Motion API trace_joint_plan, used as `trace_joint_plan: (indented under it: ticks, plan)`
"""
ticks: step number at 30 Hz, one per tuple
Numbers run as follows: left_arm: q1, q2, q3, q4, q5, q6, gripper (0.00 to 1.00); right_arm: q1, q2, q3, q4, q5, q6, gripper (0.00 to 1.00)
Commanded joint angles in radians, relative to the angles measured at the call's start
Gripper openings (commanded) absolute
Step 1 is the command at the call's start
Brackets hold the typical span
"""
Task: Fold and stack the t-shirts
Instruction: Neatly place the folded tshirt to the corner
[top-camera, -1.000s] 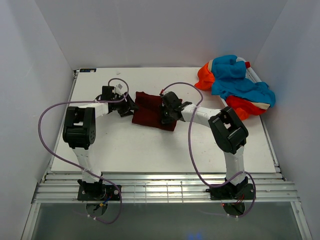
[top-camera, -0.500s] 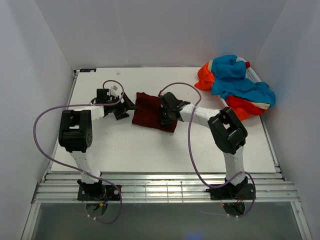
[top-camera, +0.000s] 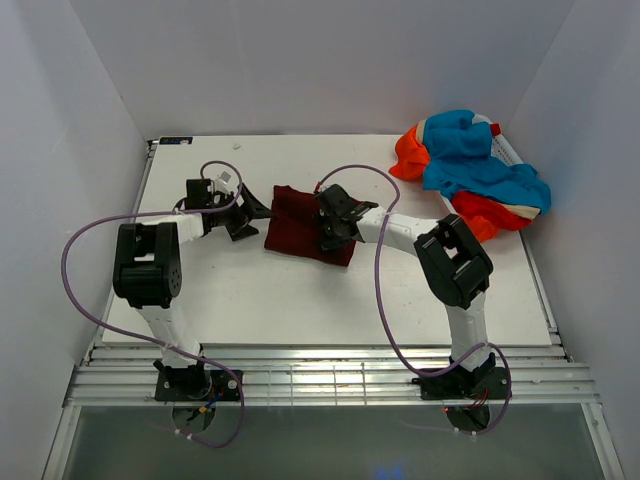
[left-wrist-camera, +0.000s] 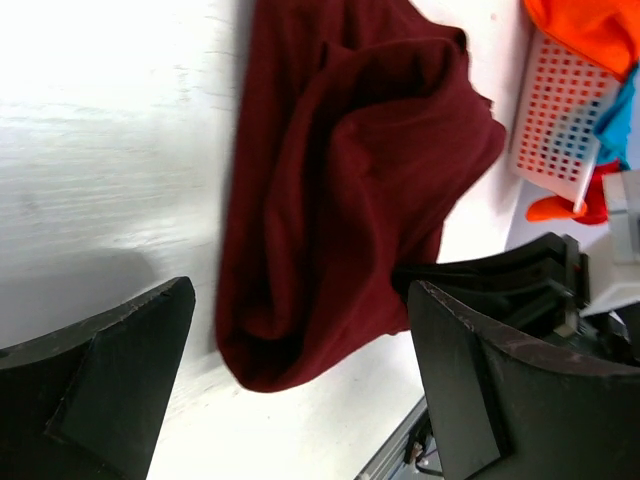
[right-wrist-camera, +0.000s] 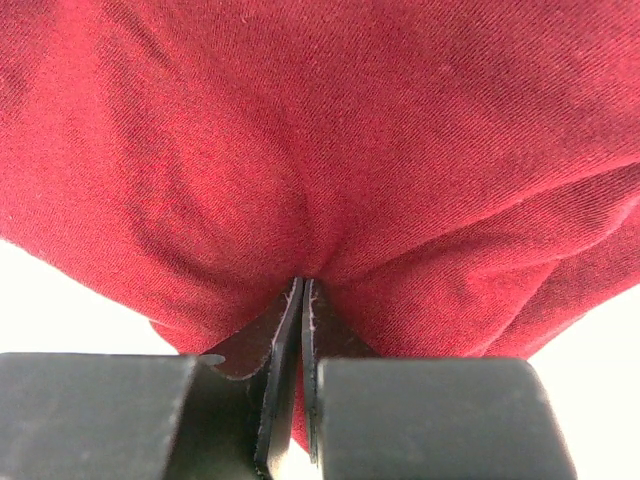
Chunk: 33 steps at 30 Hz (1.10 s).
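The dark maroon t-shirt (top-camera: 295, 222) lies folded in a bundle at the middle of the table. My left gripper (top-camera: 247, 214) stands open just left of it. In the left wrist view the shirt's rounded edge (left-wrist-camera: 330, 220) reaches between the wide-apart fingers, and neither finger touches it. My right gripper (top-camera: 329, 236) is down on the shirt's right part, shut. In the right wrist view the maroon cloth (right-wrist-camera: 320, 130) puckers toward the closed tips of the right gripper (right-wrist-camera: 303, 285). The orange-red and turquoise-blue t-shirts (top-camera: 475, 170) lie heaped at the far right.
A white perforated basket (top-camera: 508, 150) sits under the heap at the table's back right corner, and its wall (left-wrist-camera: 560, 120) also shows in the left wrist view. White walls enclose the table on three sides. Purple cables loop from both arms.
My left gripper has opened wide and shifted a little, staying just left of the maroon shirt. The right gripper has stayed shut on the shirt.
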Motion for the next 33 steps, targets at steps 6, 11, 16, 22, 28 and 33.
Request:
trace_joint_plan:
  ticks: [6,11,16,22,28,33]
  plan:
    - [0.001,0.051,0.07,0.077,0.124,-0.034,0.98,0.029,0.082,-0.035,-0.192,-0.004,-0.014,0.08]
    - [-0.027,0.112,0.142,0.001,0.072,0.02,0.98,0.033,0.08,-0.029,-0.196,-0.006,-0.017,0.08]
    - [-0.07,0.153,0.168,-0.029,0.033,0.055,0.98,0.033,0.079,-0.025,-0.196,-0.007,-0.02,0.08]
    - [-0.134,0.189,0.183,-0.07,-0.029,0.104,0.98,0.033,0.082,-0.02,-0.196,-0.01,-0.021,0.08]
    - [-0.236,0.213,0.192,-0.076,-0.072,0.104,0.98,0.033,0.083,-0.012,-0.193,-0.013,-0.02,0.08]
    - [-0.309,0.236,0.208,-0.066,-0.112,0.069,0.98,0.033,0.077,-0.015,-0.19,-0.018,-0.021,0.08]
